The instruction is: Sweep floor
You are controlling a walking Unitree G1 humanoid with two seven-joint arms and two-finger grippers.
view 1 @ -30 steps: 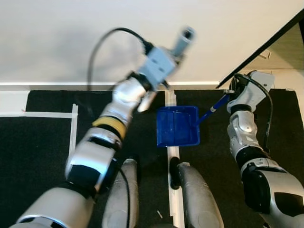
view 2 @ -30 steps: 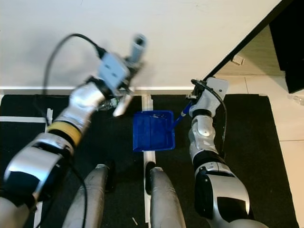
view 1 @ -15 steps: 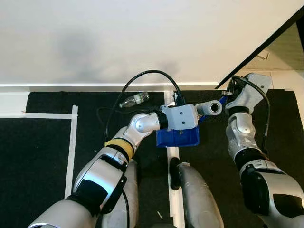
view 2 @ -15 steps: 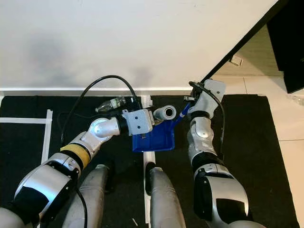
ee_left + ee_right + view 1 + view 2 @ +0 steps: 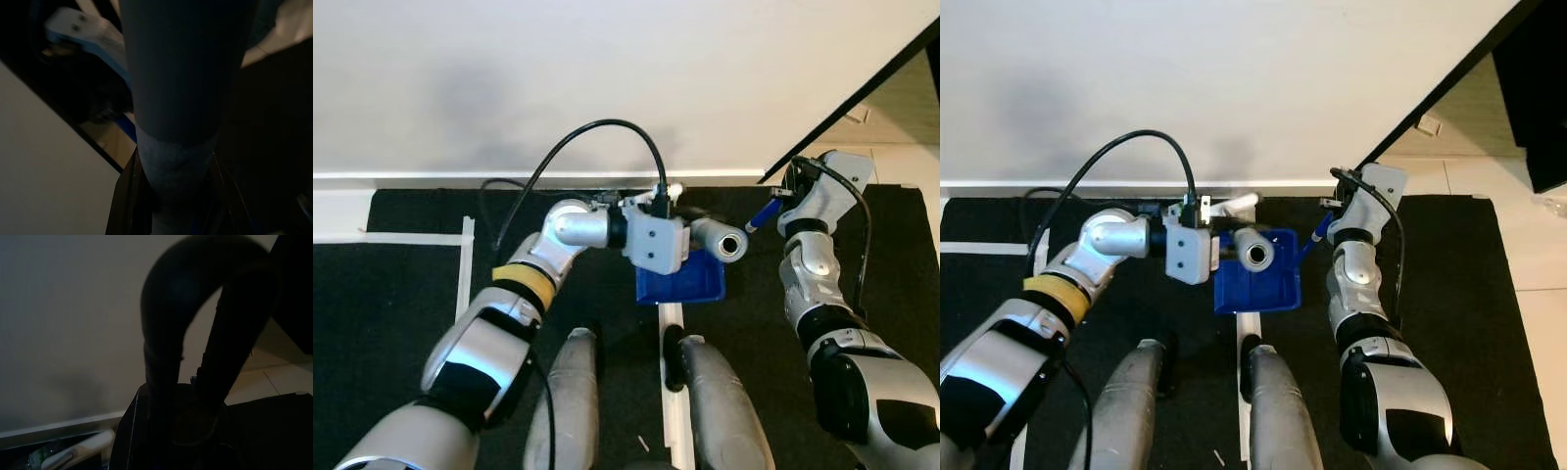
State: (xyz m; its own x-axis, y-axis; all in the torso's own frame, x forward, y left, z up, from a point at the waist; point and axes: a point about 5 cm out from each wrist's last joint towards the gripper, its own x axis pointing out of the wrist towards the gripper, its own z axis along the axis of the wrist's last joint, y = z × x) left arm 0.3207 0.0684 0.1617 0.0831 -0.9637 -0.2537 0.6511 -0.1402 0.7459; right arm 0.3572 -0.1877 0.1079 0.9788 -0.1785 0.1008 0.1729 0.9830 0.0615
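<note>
A blue dustpan [image 5: 695, 285] lies on the black mat in front of my feet. Its thin blue handle [image 5: 762, 213] runs up to my right gripper [image 5: 786, 192], which is shut on it beside the wall. My left gripper [image 5: 171, 196] is shut on a grey brush handle [image 5: 1253, 253] that hangs over the dustpan with its round end pointing up at my head. A white part of the brush [image 5: 1240, 204] sticks out toward the wall. In the right wrist view a clear plastic bottle [image 5: 39, 458] lies low by the baseboard.
A white wall with a baseboard [image 5: 431, 177] runs across the back. White tape lines [image 5: 463, 264] cross the black mat [image 5: 391, 333]. A dark slanted edge [image 5: 862, 93] rises at the right, with pale tiles [image 5: 1489, 176] beyond. My two legs [image 5: 705, 392] stand below the dustpan.
My left arm has swung level to the dustpan and turned the grey handle's end up toward my head. The right arm and dustpan have stayed put.
</note>
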